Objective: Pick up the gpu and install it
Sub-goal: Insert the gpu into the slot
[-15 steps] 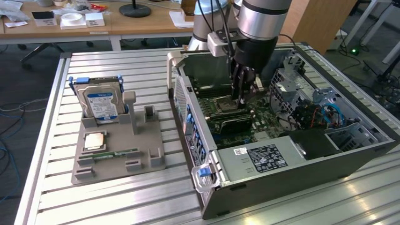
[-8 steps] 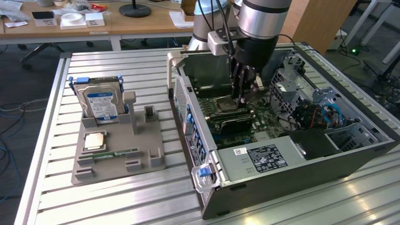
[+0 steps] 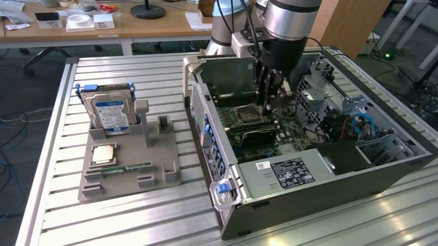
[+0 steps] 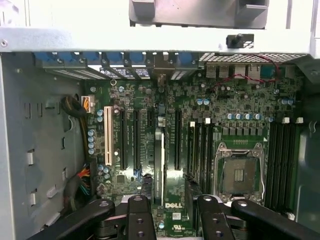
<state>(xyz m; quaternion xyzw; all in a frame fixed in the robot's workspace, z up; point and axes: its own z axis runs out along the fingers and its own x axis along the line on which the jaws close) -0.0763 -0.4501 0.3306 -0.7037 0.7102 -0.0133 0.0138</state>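
Note:
The gpu (image 4: 159,165) shows edge-on in the wrist view as a thin upright card among the long black expansion slots of the green motherboard (image 4: 200,95). My gripper (image 4: 169,194) straddles its near end. The jaws are open: one finger (image 4: 145,189) is close beside the card, and the other finger (image 4: 193,191) stands clear of it with bare board between. In the exterior view my gripper (image 3: 267,105) reaches straight down into the open computer case (image 3: 329,189), just past the CPU socket (image 3: 246,115).
A grey parts holder (image 3: 130,169) on the slatted table, at the exterior view's left, carries a silver hard drive with a blue label (image 3: 110,114), a CPU chip (image 3: 104,154) and a green RAM stick (image 3: 126,169). Inside the case, a power supply (image 3: 287,171), drive cages and cables crowd the motherboard.

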